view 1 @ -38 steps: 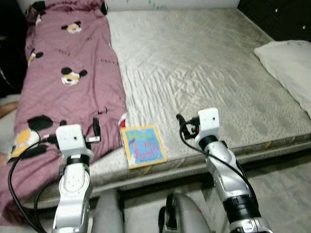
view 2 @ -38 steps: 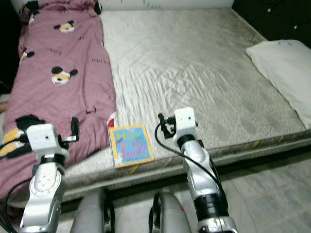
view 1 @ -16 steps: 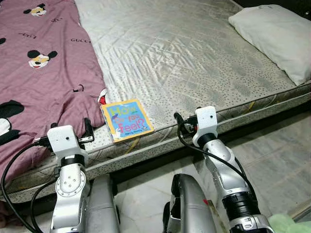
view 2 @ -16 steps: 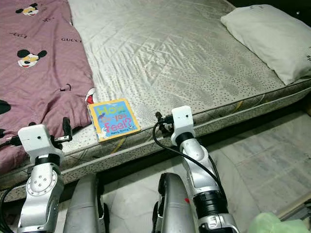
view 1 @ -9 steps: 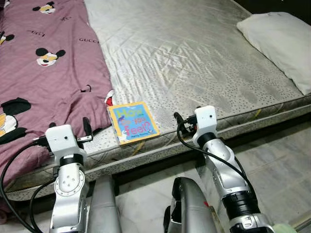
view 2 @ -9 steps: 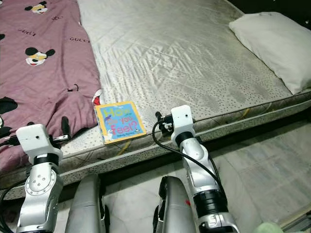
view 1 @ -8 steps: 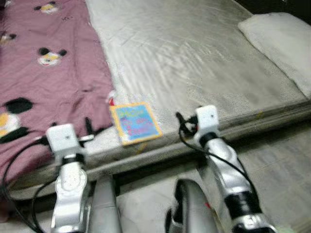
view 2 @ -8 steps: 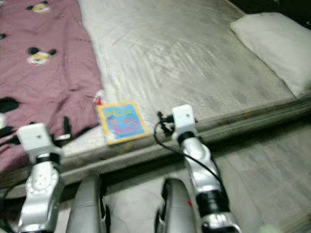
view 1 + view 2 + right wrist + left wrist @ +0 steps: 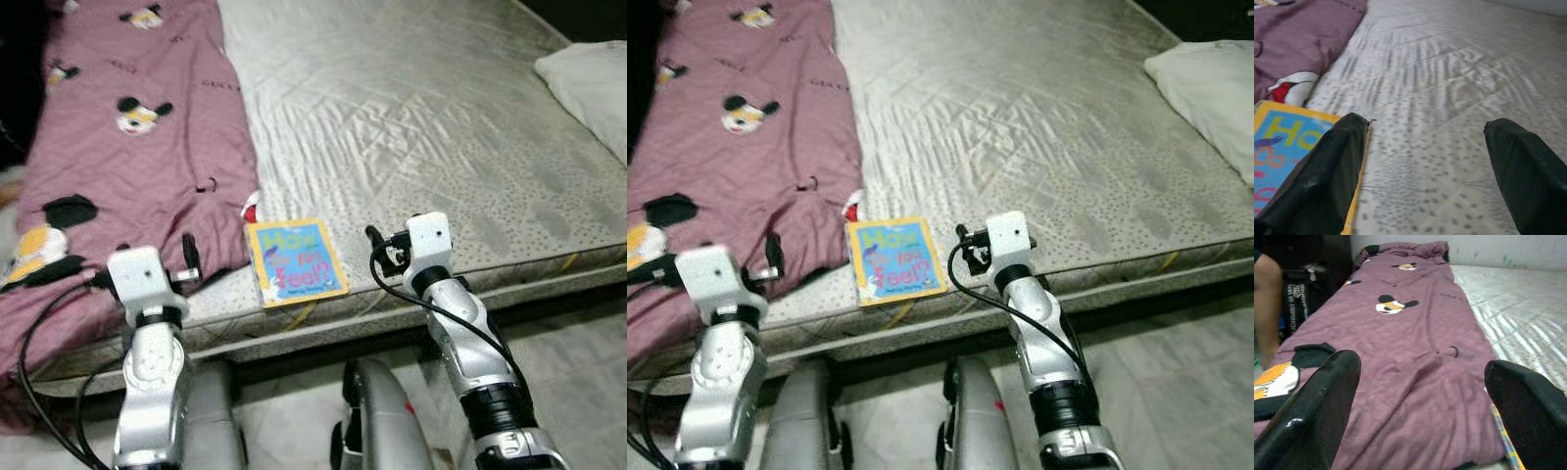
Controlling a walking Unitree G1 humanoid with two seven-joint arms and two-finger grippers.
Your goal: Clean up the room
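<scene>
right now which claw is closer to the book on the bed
Right. The right claw hangs just off the book on its right side, with its left finger at the book's yellow edge. The left claw is farther, over the pink blanket to the book's left.

A bedroom in a home: a wide bed [image 9: 421, 108] with a grey quilted mattress takes up most of the room. A purple cartoon-mouse blanket [image 9: 127, 166] lies along its left edge, a white pillow [image 9: 593, 83] at its right edge, and a children's picture book [image 9: 294, 260] near its front edge, above a pale tiled floor [image 9: 1176, 372].
</scene>
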